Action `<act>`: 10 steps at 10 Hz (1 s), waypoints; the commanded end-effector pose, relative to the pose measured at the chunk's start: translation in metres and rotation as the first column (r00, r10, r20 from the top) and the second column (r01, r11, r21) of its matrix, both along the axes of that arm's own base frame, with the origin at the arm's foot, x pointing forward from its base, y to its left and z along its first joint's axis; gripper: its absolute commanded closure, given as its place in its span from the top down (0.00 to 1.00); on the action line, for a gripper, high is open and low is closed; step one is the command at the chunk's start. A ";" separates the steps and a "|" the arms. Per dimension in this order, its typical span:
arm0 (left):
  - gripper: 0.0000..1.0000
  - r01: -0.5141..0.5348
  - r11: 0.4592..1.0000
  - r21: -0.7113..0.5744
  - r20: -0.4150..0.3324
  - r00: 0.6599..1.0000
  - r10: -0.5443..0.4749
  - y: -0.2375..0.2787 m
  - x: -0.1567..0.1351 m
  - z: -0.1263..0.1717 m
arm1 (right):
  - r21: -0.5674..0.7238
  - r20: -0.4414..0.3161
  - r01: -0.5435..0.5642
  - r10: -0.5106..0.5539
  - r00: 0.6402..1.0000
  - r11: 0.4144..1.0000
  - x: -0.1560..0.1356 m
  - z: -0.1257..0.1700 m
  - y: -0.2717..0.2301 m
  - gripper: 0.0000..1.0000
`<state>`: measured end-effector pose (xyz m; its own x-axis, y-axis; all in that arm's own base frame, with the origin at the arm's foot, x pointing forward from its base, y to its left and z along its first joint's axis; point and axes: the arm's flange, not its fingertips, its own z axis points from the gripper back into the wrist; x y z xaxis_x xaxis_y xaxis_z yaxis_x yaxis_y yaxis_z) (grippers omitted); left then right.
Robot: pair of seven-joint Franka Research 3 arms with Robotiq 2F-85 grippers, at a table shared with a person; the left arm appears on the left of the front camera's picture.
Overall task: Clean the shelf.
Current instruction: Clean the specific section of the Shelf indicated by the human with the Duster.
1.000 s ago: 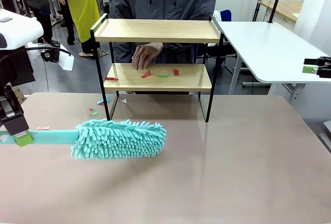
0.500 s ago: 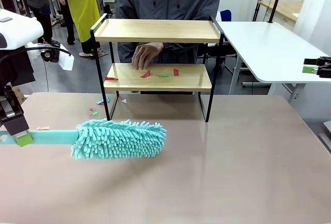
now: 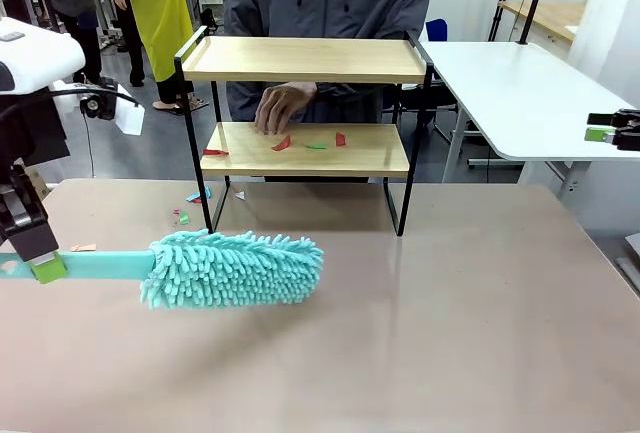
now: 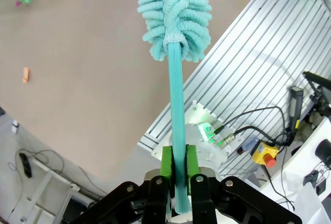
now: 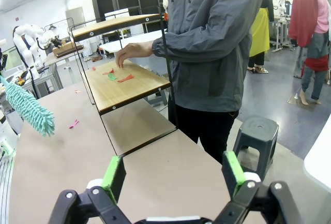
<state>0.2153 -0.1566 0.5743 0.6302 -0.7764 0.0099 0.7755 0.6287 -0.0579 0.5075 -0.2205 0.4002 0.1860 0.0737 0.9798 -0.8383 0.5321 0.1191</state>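
The shelf point(image 3: 300, 153) stands at the far middle of the table, two wooden boards in a black frame. Red and green paper scraps point(image 3: 316, 144) lie on its lower board, and a person's hand point(image 3: 283, 106) hovers over them. My left gripper point(image 3: 40, 264) is shut on the handle of a teal fluffy duster point(image 3: 235, 268), whose head lies level just in front of the shelf's left leg. In the left wrist view the green pads point(image 4: 166, 161) clamp the handle point(image 4: 177, 105). My right gripper point(image 3: 600, 128) hangs open at the far right, its fingers point(image 5: 115, 175) wide apart and empty.
More small scraps point(image 3: 187, 208) lie on the table left of the shelf, and an orange one point(image 3: 83, 248) near the duster handle. A white table point(image 3: 520, 93) stands back right. A grey stool point(image 5: 256, 133) sits beside the person. The near half of the table is bare.
The duster has shifted very slightly to the right and down. The person's hand stays over the lower board; the right arm has not moved.
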 end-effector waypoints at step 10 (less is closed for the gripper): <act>0.13 -0.584 0.734 -0.348 -0.068 0.796 0.601 -0.172 0.008 0.091 | -0.004 0.006 0.003 -0.003 1.000 1.000 0.000 0.003 0.002 1.00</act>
<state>0.2147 -0.3154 0.6634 0.9444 -0.2708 0.1864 0.3204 0.8853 -0.3371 0.5075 -0.2206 0.4003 0.1857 0.0739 0.9798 -0.8383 0.5321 0.1188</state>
